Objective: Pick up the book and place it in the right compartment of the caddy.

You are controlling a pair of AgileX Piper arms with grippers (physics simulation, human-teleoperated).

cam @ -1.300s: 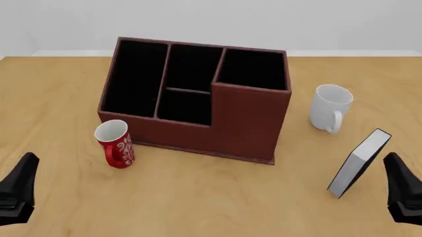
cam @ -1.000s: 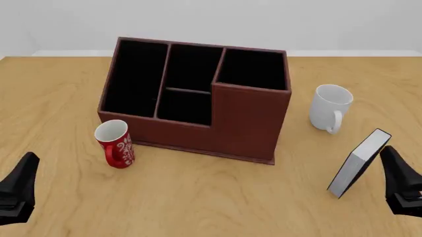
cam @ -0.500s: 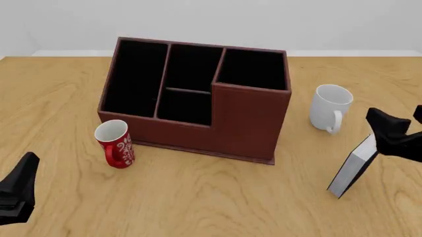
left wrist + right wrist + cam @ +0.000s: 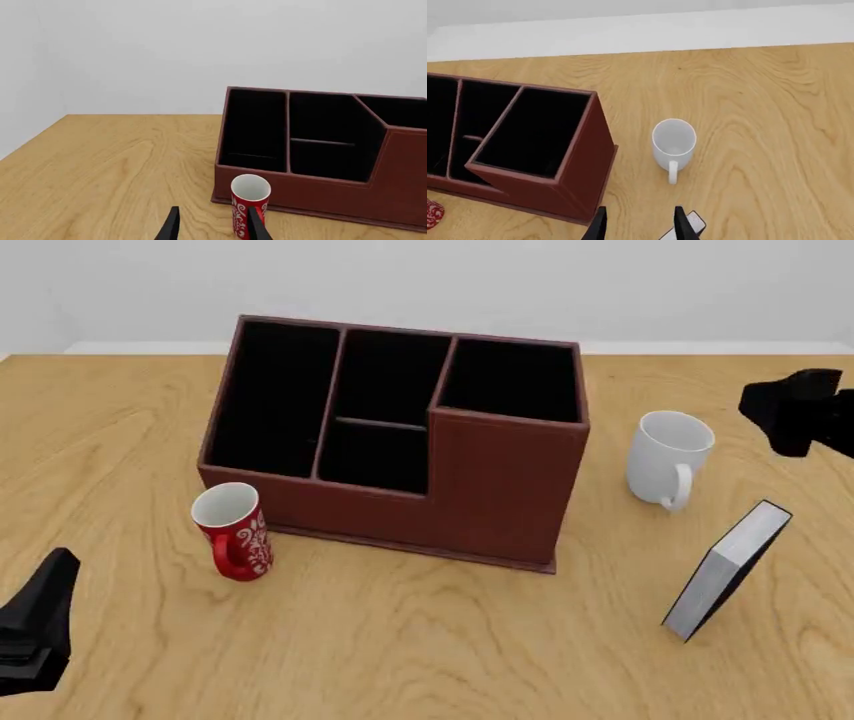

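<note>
From the front view I read the book standing tilted on its lower edge on the table, at the right side, near the white mug and well apart from the caddy. The caddy sits at table centre; its right compartment shows a black interior behind the high front wall. In the right wrist view, one corner of the book appears just beside the fingertips. I hold the right claw raised above the table, with the white mug and the right compartment in its view; its two fingers stand apart with nothing between them. The left claw sits low at the near left of the table, fingers likewise apart and holding nothing, with the red patterned mug directly ahead of it, just in front of the caddy's stepped front.
</note>
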